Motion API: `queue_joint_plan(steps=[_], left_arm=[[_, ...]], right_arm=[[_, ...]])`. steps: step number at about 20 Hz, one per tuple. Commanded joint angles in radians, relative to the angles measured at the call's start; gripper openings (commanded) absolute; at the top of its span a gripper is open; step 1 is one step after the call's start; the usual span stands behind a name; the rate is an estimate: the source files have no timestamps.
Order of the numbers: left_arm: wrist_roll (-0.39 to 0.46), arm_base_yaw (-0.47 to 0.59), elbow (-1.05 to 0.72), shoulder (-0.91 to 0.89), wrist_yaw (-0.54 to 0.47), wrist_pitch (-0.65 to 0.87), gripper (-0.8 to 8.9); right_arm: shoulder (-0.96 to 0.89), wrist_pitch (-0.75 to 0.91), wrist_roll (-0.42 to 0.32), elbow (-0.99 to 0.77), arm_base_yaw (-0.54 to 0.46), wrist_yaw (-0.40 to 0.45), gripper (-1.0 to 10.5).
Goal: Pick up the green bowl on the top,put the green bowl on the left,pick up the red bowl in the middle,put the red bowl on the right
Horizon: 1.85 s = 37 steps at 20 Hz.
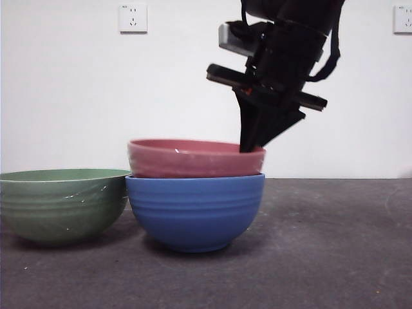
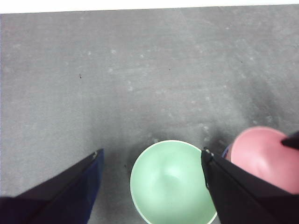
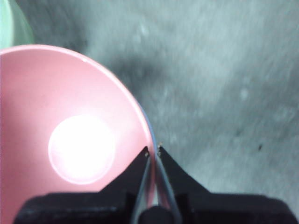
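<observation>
Now the right pincer (image 1: 250, 147) pinches the red bowl's rim.

Front view: the red bowl (image 1: 193, 158) sits mid-frame nested in the blue bowl (image 1: 194, 209); the green bowl (image 1: 61, 203) rests lower left on the desk (image 1: 322, 257). Left wrist view: the left pincer (image 2: 152, 158) hangs open above the green bowl (image 2: 170, 182). Right wrist view: jaws are closed on the red rim (image 3: 70, 140), one inside, one outside; I judge a straight, level lift best, so the blue bowl stays put.

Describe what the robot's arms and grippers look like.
The right gripper has two flat black jaws tapering to points, on a black wrist with a grey boxy camera, a small orange-red spot and looping black cables. The left gripper shows only two broad black wedge-shaped jaws with tiny pale specks at their tips.
</observation>
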Motion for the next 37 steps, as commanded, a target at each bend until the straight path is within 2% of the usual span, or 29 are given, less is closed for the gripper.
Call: queue_joint_plan(steps=[1,7,9,12,15,18,19,21,23,27,31,32,35,37], left_arm=[[0.002,-0.003,-0.003,-0.003,-0.002,0.001,3.45],[0.002,-0.003,-0.003,-0.002,-0.001,0.012,3.45],[0.002,-0.003,-0.003,-0.002,-0.001,0.018,3.46],[0.002,-0.003,-0.003,-0.002,-0.001,0.023,3.46],[0.002,-0.003,-0.003,-0.002,0.000,0.025,3.45],[0.002,-0.003,-0.003,-0.002,0.000,0.025,3.46],[0.002,-0.003,-0.003,-0.002,0.000,0.025,3.45],[0.002,-0.003,-0.003,-0.002,0.000,0.024,3.45],[0.002,-0.003,-0.003,-0.002,0.000,0.025,3.46],[0.001,-0.003,-0.003,-0.002,0.001,0.024,3.45],[0.001,-0.003,-0.003,-0.002,0.002,0.021,3.46],[0.001,-0.003,-0.003,-0.002,0.002,0.021,3.45],[0.001,-0.003,-0.003,-0.002,0.002,0.022,3.46],[0.002,-0.003,-0.003,-0.002,0.002,0.023,3.46]], right_arm=[[-0.037,0.011,0.008,0.029,0.002,0.001,-0.2],[-0.252,-0.057,0.006,0.031,-0.029,0.015,-0.2],[-0.343,-0.163,-0.014,0.031,-0.058,0.096,-0.2],[-0.443,-0.387,-0.026,0.030,-0.140,0.271,-0.2],[-0.481,-0.524,0.009,-0.010,-0.257,0.283,-0.2],[-0.497,-0.473,0.019,-0.144,-0.325,0.275,-0.2],[-0.496,-0.421,0.019,-0.198,-0.335,0.241,-0.2],[-0.483,-0.269,0.019,-0.301,-0.349,0.119,-0.2],[-0.450,-0.162,0.031,-0.344,-0.353,0.066,-0.2],[-0.343,-0.028,0.036,-0.344,-0.353,0.046,-0.2],[-0.249,0.014,0.038,-0.344,-0.353,0.045,0.1],[-0.233,0.014,0.044,-0.344,-0.353,0.045,0.3],[-0.224,0.022,0.051,-0.344,-0.353,0.046,2.9],[-0.243,0.039,0.052,-0.343,-0.353,0.046,3.0]])
